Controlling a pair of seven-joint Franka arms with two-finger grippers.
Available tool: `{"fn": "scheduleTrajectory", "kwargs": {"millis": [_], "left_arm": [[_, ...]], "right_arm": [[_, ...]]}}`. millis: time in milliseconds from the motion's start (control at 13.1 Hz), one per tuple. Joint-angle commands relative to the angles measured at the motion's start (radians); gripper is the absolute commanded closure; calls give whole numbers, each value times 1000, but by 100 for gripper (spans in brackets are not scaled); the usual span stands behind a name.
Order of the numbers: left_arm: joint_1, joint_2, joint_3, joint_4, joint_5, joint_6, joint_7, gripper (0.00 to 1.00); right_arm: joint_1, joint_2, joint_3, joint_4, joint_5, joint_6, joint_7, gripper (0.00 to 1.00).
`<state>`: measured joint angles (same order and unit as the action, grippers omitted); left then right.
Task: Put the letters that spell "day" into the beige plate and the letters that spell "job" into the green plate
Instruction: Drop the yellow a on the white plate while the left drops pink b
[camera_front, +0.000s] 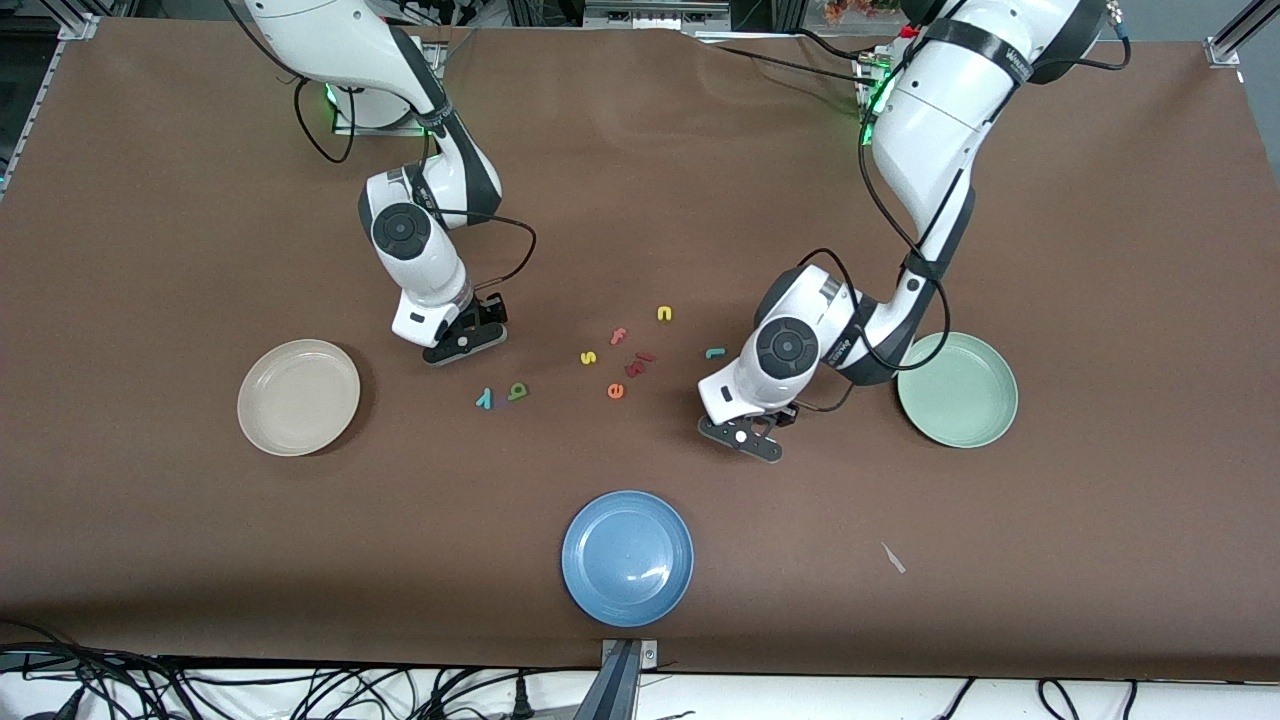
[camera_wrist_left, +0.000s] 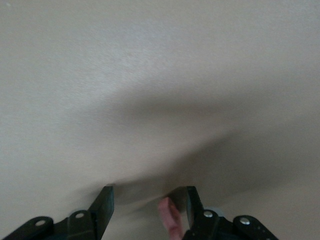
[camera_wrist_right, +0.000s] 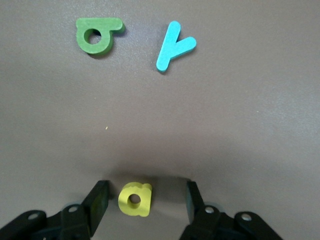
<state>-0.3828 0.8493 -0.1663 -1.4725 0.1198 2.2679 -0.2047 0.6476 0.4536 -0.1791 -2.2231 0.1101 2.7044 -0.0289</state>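
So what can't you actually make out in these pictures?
Front view: the yellow letter is hidden beneath the right end effector.
Left wrist view: a pink piece between the left end effector's fingers is blurred and cut off by the frame edge; which letter, unclear.
Front view: the reddish letter is too small to read.

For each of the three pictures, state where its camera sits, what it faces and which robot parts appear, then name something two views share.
Front view: high across the table, facing both arms, the beige plate and green plate.
Left wrist view: on the left arm, facing the table; left hand around a salmon-red letter.
Right wrist view: on the right arm, facing the table; right hand around a yellow a.
Shared: green letter, teal y.
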Motion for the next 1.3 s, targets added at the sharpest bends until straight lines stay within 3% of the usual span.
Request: {"fn": "scheduleTrajectory", "kwargs": {"millis": [0, 306, 383, 536, 612, 765, 995, 1224], "left_arm": [[-8, -1, 11, 5, 34, -8, -33, 33], [-5, -4, 10, -5, 32, -13, -35, 33], [-5, -7, 10, -6, 32, -17, -35, 43], [1, -12, 5, -6, 15, -19, -45, 78], [2, -18, 4, -6, 15, -19, -53, 91], [2, -21, -2, -5, -12, -25, -64, 100], [18, -36, -2, 6, -15, -74, -53, 100], [85, -159, 7, 11, 3, -221, -21, 100]], "right_arm": [[9, -26, -5, -32, -6, 20, 0, 44], [15, -27, -5, -33, -3, 20, 9, 53], [18, -27, -3, -33, -3, 20, 44, 60], [43, -27, 1, -33, -3, 20, 67, 69], [43, -27, 1, -33, -3, 20, 69, 74], [43, -26, 1, -32, -3, 20, 67, 81], [43, -30, -2, -20, -4, 14, 49, 92], [38, -70, -58, 69, -3, -159, 47, 96]]}}
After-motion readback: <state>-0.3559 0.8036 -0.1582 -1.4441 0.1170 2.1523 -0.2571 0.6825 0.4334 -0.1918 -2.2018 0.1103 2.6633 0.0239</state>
